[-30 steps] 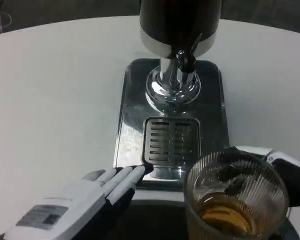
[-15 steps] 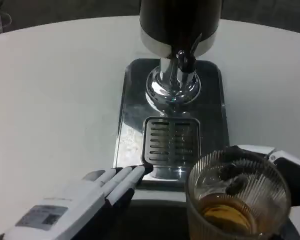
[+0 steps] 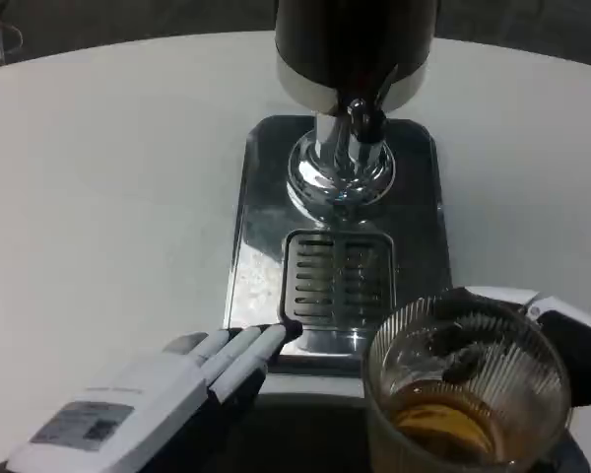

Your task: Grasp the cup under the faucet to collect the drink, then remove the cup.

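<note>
Ribbed clear glass, that is what the cup [image 3: 466, 389] is made of, and it sits at the bottom right of the head view, just in front of the steel drip tray [image 3: 339, 279] and off to the right of its slotted grate [image 3: 337, 278], well out from under the faucet [image 3: 364, 123] of the dark drink dispenser [image 3: 355, 49]. Amber drink fills its lower part, so the collecting looks done and the removing is under way. The right hand [image 3: 547, 340] is wrapped round the far and right side of the cup, dark fingertips [image 3: 451, 340] showing through and over the glass wall; it holds the cup. The left hand [image 3: 167, 394] is held well above the white table [image 3: 108, 177] with its fingers straight and laid side by side, tips pointing towards the front edge of the tray base [image 3: 305, 340], gripping nothing.

As a judgement: the tumbler is stiff and brittle, heavier for the liquid in it, and smooth glass can slip, though the vertical ribs should give the fingers some bite. The sensible hold is round the mid wall, kept upright and moved gently so the drink does not slosh over the rim or the glass knock the tray
</note>
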`<state>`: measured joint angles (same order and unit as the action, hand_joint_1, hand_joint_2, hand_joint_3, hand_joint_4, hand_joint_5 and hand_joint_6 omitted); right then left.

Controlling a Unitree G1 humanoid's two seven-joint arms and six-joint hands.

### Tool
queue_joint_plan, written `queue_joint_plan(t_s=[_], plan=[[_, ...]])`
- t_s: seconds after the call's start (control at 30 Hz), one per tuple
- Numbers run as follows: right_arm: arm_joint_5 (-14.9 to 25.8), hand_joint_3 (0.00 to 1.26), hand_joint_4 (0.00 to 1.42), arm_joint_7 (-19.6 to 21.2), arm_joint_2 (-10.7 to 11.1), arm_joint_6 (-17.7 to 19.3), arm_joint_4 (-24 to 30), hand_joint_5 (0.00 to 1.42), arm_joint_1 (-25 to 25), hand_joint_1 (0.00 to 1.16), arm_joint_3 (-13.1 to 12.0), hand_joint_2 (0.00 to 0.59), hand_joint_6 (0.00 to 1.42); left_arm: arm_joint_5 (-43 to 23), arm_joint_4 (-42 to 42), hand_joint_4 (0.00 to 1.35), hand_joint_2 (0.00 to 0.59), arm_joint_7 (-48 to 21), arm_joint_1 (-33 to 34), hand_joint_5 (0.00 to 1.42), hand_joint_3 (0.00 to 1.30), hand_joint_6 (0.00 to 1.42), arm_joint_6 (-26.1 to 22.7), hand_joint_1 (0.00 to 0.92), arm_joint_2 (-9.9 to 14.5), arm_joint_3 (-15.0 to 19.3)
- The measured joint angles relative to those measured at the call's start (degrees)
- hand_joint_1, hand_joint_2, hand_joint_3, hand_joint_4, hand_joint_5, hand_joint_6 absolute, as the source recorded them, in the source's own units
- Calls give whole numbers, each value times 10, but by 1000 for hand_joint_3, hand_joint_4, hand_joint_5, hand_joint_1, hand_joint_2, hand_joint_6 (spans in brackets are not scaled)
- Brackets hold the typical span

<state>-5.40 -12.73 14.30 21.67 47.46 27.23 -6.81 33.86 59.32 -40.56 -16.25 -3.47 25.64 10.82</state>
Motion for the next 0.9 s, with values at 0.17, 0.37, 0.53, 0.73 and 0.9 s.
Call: queue_joint_plan(t_s=[0.17,0.37,0.53,0.73,0.9], plan=[[0,1014,1210,-1,0,0,0,1399,-1,873,0,231,1424,0,0,0,33,-2,0,0,0,0,0,0,-1,0],[1,1014,1210,-1,0,0,0,1399,-3,873,0,231,1424,1,0,0,33,-3,2,0,0,0,-2,0,-3,0],[1,1021,1210,-1,0,0,0,1409,-7,873,0,231,1424,1,0,0,33,-4,5,0,0,0,-7,0,-3,0],[1,1024,1210,-1,0,0,0,1412,-12,873,1,232,1424,1,0,0,33,-5,8,0,0,0,-14,0,-2,-3],[1,1024,1221,-2,0,0,0,1413,-20,873,1,232,1424,2,0,0,33,-5,12,0,0,0,-25,0,3,-7]])
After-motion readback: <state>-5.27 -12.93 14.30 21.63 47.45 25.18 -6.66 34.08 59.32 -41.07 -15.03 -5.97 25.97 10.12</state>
